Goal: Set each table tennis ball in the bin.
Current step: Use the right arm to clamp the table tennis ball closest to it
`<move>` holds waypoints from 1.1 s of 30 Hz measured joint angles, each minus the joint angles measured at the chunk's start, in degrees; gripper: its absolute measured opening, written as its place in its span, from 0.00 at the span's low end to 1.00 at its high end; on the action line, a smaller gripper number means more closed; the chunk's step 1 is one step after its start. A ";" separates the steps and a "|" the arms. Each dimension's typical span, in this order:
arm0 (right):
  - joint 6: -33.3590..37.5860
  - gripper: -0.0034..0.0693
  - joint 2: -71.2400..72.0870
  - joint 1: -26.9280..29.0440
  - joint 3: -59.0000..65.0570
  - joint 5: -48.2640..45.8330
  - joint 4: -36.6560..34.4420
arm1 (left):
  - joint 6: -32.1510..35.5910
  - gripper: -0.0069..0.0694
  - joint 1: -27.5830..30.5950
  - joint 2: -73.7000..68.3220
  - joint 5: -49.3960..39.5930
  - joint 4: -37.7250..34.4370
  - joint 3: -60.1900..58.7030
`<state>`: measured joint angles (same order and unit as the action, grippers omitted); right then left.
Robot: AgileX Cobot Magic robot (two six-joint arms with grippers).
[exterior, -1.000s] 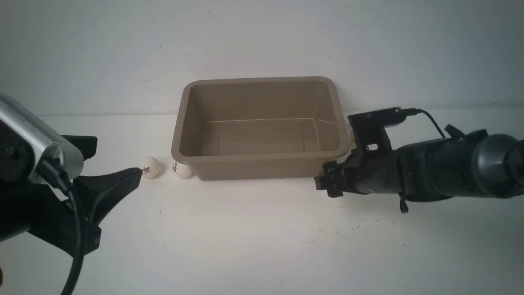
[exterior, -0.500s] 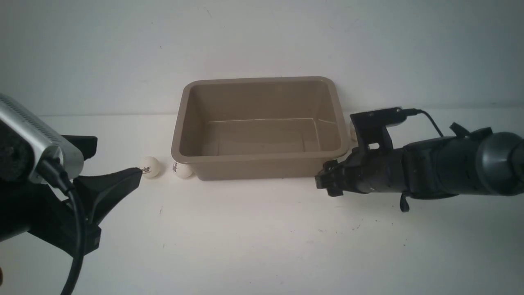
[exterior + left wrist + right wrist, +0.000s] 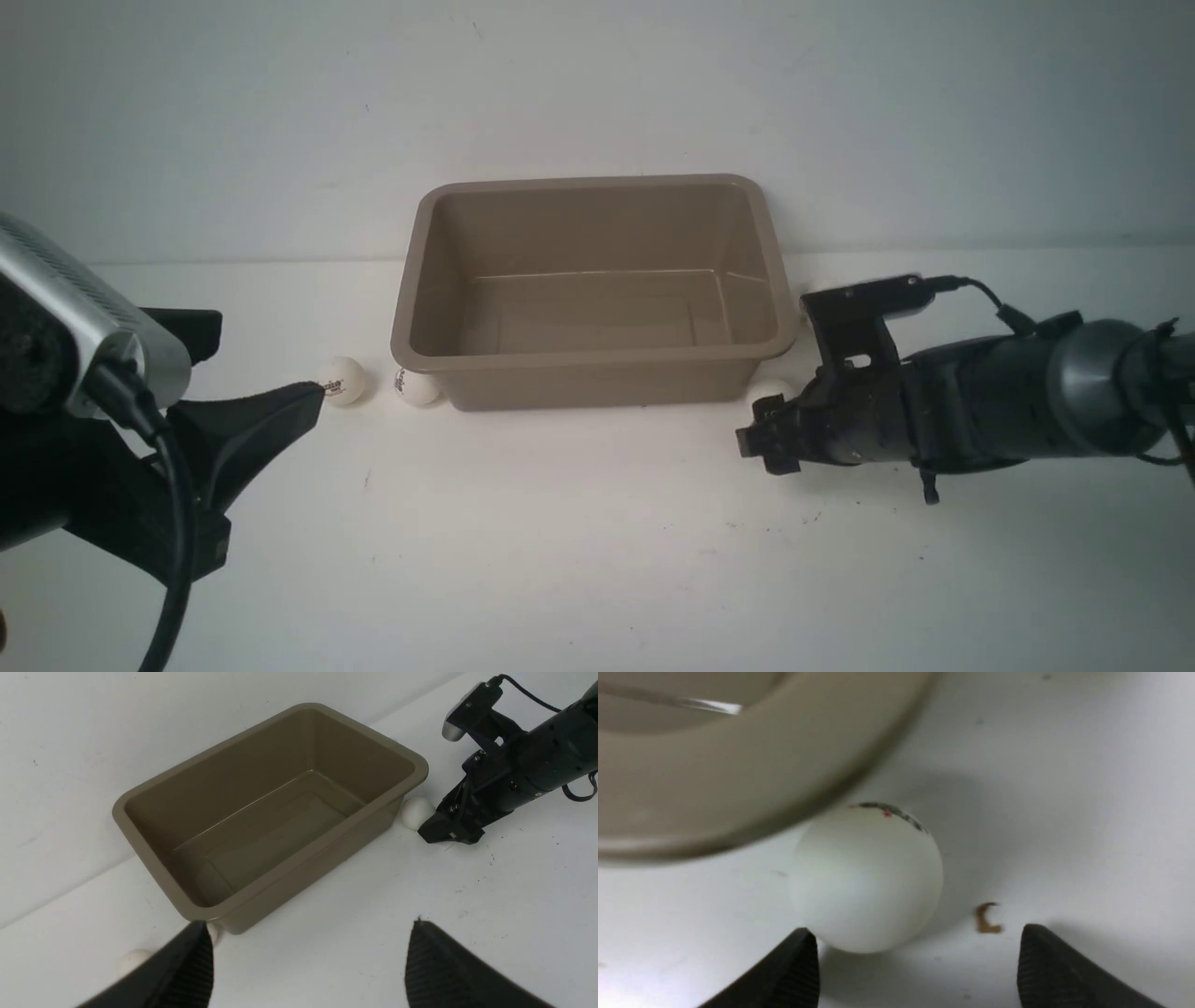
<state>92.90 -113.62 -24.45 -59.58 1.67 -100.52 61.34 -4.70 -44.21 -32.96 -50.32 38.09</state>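
Note:
The taupe bin (image 3: 414, 280) stands empty at the table's middle. Two table tennis balls (image 3: 342, 379) (image 3: 415, 386) lie by its front left corner; a third ball (image 3: 771, 387) lies by its front right corner. My right gripper (image 3: 758, 441) is low over the table just right of that ball. In the right wrist view the ball (image 3: 866, 879) sits just beyond the open gripper (image 3: 917, 931), nearer one fingertip (image 3: 803, 952), under the bin's rim (image 3: 761, 779). My left gripper (image 3: 266, 359) hangs open and empty near the leftmost ball.
A small brown scrap (image 3: 987, 917) lies on the table beside the right-hand ball. The white wall rises close behind the bin. In the left wrist view, two balls show by my left finger, and the right gripper (image 3: 441, 828) beside the ball (image 3: 417, 813).
My right arm has dropped lower and drawn slightly to the right, uncovering the ball at the bin's front right corner. The left arm and the two left balls have not moved.

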 joint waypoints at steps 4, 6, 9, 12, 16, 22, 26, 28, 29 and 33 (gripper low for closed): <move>1.33 0.76 1.11 0.02 0.06 3.09 -0.05 | 0.00 0.74 0.00 0.00 0.00 0.00 0.00; 1.63 0.76 2.05 0.02 0.06 3.10 -0.05 | 0.00 0.74 0.00 0.00 0.00 0.00 0.00; 2.28 0.76 3.60 0.02 0.06 3.04 -0.10 | 0.00 0.74 0.00 0.00 -0.06 0.00 0.00; 2.62 0.76 5.10 0.02 0.06 3.10 -0.10 | 0.00 0.74 0.00 0.00 -0.06 0.00 0.00; 3.46 0.76 5.90 0.28 0.06 3.10 -0.11 | 0.00 0.74 0.00 0.00 -0.17 0.00 0.00; 4.00 0.76 5.86 4.03 0.06 2.61 -0.11 | 0.00 0.74 0.00 0.00 -0.28 0.00 0.00; 3.72 0.76 5.86 7.22 -0.05 0.72 -0.11 | 0.00 0.74 0.00 0.00 -0.70 0.00 0.00; 2.87 0.76 5.86 8.19 -0.18 -1.36 -0.11 | 0.00 0.74 0.00 0.00 -0.92 0.00 0.00; 2.15 0.76 5.86 8.81 -0.45 -3.89 -0.11 | 0.00 0.74 0.00 0.00 -1.13 0.00 0.00; 0.27 0.76 5.86 10.31 -1.62 -9.19 -0.01 | 0.00 0.74 0.00 0.00 -1.13 0.00 0.00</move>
<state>93.17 -107.75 -14.14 -61.19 -7.52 -100.52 61.34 -4.70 -44.21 -34.09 -50.32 38.09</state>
